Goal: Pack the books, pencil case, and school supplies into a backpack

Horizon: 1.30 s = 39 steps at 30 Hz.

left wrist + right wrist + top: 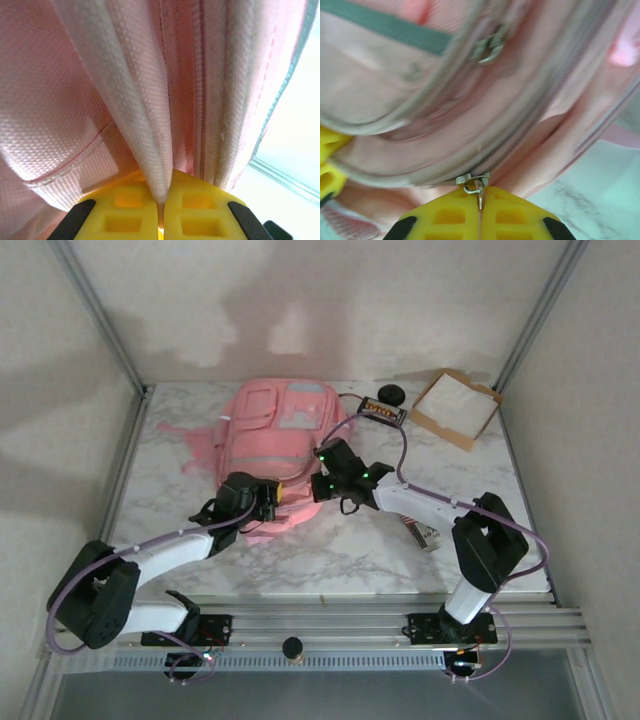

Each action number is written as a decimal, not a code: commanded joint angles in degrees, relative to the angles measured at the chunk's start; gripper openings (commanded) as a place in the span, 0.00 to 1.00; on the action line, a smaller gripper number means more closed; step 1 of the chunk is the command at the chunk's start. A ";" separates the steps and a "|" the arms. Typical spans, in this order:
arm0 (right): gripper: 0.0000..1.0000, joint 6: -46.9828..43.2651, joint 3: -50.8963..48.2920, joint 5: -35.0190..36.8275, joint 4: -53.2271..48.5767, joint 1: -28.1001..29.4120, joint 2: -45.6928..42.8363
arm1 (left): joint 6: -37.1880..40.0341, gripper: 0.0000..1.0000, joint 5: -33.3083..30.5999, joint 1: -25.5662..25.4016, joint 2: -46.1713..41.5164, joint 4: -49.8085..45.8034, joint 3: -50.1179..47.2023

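Backpack edge sits pinched in the left gripper, likely as bracing, while the right gripper clamps its zipper pull.

**Top view.** Soft, even light falls from above on the pale counter, and nothing blows out. Broad shadows with blurred edges lie on the rear wall, and you can see a faint pink cast above the backpack. The arms throw only weak shadows.

**Left wrist view.** The backpack's weave is sharp at mid-frame. The yellow pads of the left pincer at the bottom look slightly soft. The right edge washes out to white glare.

**Right wrist view.** The upper fabric is smeared and out of focus. Your sharpest detail is the zip pull above the right pincer, with small glints on its metal.
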 commanded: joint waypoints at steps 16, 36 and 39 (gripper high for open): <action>0.00 -13.30 25.26 0.41 -5.04 -18.41 21.47 | 6.62 0.00 -5.36 3.06 -8.65 -12.75 -0.64; 0.56 -22.86 11.16 -22.14 2.16 -16.69 2.75 | 44.72 0.64 -0.28 18.29 -6.57 -28.90 14.94; 0.54 -30.86 10.34 -30.56 5.30 -16.91 3.76 | 47.72 0.65 2.17 22.17 -5.78 -29.41 15.74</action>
